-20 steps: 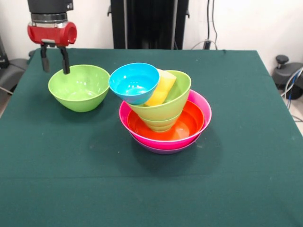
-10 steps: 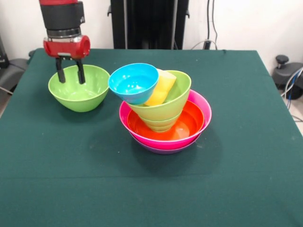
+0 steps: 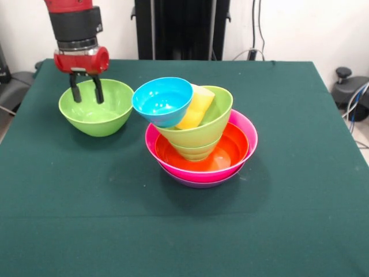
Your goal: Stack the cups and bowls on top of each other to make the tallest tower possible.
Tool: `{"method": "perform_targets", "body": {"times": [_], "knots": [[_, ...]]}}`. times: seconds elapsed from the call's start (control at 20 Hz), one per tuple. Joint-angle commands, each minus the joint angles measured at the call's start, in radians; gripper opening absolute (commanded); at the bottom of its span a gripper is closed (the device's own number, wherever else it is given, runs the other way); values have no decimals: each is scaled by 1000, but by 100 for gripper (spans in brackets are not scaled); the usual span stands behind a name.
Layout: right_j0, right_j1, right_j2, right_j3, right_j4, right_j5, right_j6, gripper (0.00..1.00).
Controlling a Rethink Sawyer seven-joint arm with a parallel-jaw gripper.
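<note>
The tower (image 3: pixel 199 135) stands mid-table: a purple bowl (image 3: pixel 199 181) lowest, then a hot pink bowl (image 3: pixel 173 164), an orange bowl (image 3: pixel 230 151) and lime green bowls (image 3: pixel 210 124) nested in them. A yellow cup (image 3: pixel 197 107) lies tilted in the top green bowl. A sky blue bowl (image 3: pixel 162 101) leans on its left rim. A separate large lime green bowl (image 3: pixel 97 108) sits to the left. My gripper (image 3: pixel 86 95) is open, its fingers reaching down inside that bowl's far side. The red and orange cups are out of view.
The green tablecloth (image 3: pixel 288 219) ends at its edges on the left, right and far sides. The black pedestal (image 3: pixel 181 29) stands at the far side. A black stand with cables (image 3: pixel 351 92) sits off the right edge.
My gripper moved right and down from beside the left green bowl's far rim to above and inside that bowl. It has barely moved in the last half second. The tower is unchanged.
</note>
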Motion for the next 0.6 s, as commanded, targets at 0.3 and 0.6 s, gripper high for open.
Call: {"method": "perform_targets", "body": {"times": [0.3, 0.6], "knots": [[-8, -232, 140, 97, 152, 195, -200, 100], [-31, -159, 130, 53, 117, 192, -233, 100]]}}
